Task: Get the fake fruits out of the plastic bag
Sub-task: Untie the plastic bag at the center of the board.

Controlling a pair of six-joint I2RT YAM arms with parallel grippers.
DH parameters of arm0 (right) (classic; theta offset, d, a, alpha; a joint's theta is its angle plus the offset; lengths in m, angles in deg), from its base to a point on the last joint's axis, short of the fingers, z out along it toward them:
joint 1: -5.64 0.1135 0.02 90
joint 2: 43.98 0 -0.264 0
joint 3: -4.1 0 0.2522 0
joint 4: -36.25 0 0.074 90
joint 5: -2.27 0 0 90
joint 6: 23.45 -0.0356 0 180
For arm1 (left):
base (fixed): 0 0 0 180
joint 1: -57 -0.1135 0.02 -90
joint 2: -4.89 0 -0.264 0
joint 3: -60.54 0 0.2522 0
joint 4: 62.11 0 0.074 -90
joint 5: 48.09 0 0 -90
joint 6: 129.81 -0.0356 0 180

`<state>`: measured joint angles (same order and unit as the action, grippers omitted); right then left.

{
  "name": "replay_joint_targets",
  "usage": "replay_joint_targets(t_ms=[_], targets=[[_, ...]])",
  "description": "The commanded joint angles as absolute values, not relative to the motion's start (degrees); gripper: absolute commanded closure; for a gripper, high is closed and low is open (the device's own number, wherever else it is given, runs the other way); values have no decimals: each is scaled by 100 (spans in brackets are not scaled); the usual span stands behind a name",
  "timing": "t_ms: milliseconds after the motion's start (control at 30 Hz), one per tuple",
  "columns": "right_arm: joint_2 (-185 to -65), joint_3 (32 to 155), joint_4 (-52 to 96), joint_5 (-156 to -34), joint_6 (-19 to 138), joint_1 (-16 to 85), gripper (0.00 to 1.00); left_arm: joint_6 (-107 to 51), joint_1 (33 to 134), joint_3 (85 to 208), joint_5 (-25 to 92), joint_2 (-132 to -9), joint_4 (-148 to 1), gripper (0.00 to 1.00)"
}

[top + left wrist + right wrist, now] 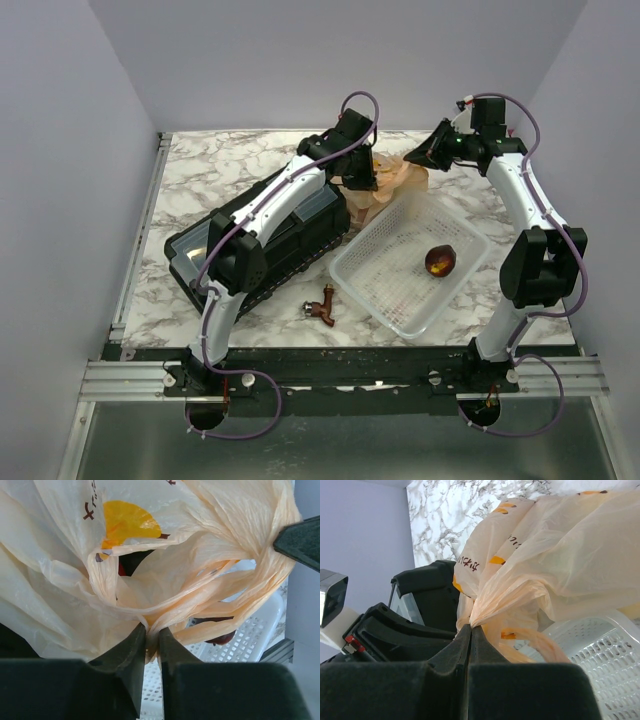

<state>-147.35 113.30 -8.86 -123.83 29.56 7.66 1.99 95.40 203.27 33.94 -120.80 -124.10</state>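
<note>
The plastic bag [398, 178], tan with yellow banana prints, is held up over the far corner of the white mesh basket [372, 262]. My left gripper [362, 180] is shut on a twisted fold of the bag [152, 629]. My right gripper [424, 156] is shut on another bunched fold [471, 625]. In the left wrist view the bag [60, 600] gapes, and a dark and red fruit [131, 562] shows inside; the other fruits are hidden. A small red-brown metal tap lies on the table.
A maroon-brown glossy fruit [440, 261] lies in the basket. A black case [255, 240] lies left of the basket under my left arm. The marble table [220, 165] is walled on three sides.
</note>
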Motion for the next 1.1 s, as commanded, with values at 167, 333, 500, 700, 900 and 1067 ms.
replay_joint_targets(t_ms=[167, 333, 500, 700, 900, 1067], targets=[[-14732, 11736, -1159, -11877, 2868, 745, 99, 303, 9365, 19802, 3523, -11425, -12652, 100], [-15037, 12164, -1650, -11401, 2795, 744, 99, 417, 9292, 19367, 3482, -11087, -12559, 100], [-15555, 12923, -2383, -11105, 2939, 748, 99, 385, 9236, 19213, 3460, -10925, -12571, 100], [-15651, 13553, -2745, -11153, 3453, 742, 64, 406, 9207, 19165, 3338, -10850, -12537, 100], [-15005, 13337, -2734, -11226, 3745, 751, 29, 525, 9198, 19130, 3158, -10832, -12477, 100], [-14373, 12631, -2423, -11414, 3998, 872, 6, 624, 9190, 19011, 3067, -10788, -12443, 100]])
